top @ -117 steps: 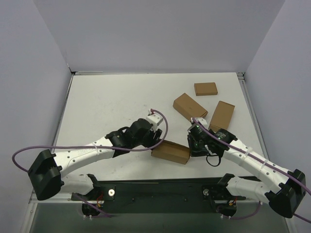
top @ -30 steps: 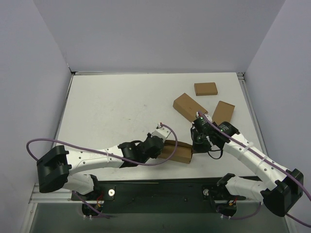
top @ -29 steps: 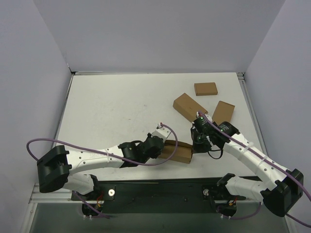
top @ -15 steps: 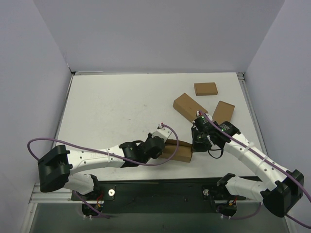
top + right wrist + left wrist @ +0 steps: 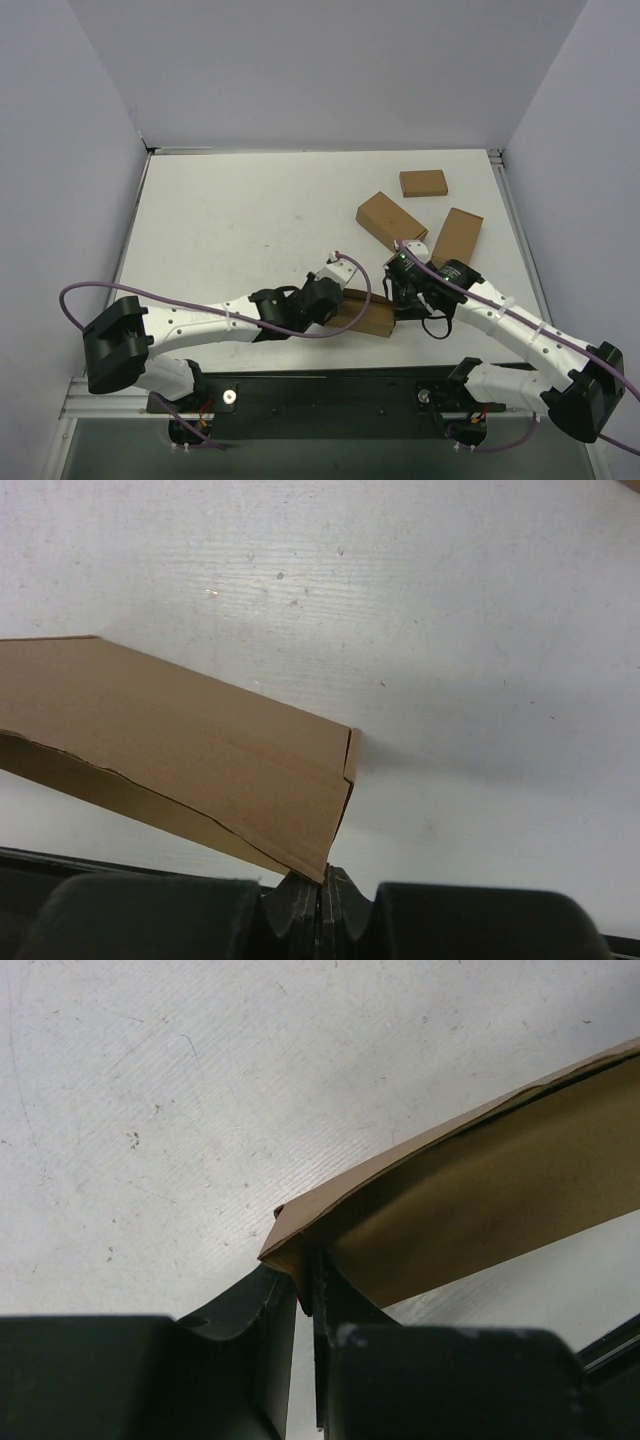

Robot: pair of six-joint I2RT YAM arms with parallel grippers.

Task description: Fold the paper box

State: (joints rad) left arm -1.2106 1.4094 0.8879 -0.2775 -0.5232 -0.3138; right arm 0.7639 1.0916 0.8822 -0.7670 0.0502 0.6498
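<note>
while it is pinched at both ends, the paper box is half folded

it lies between the two arms, with one long side gaping open. the left gripper is clamped on the corner right at its tips. the right gripper is squeezed tight on the other end's corner. next, i think, one must let go and push the loose side in while the other holds.

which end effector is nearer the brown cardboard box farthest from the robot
Right. The right end effector grips the flat brown paper box at its right end, robot-side of that farthest cardboard box; the left end effector grips the left end, farther away.
</note>
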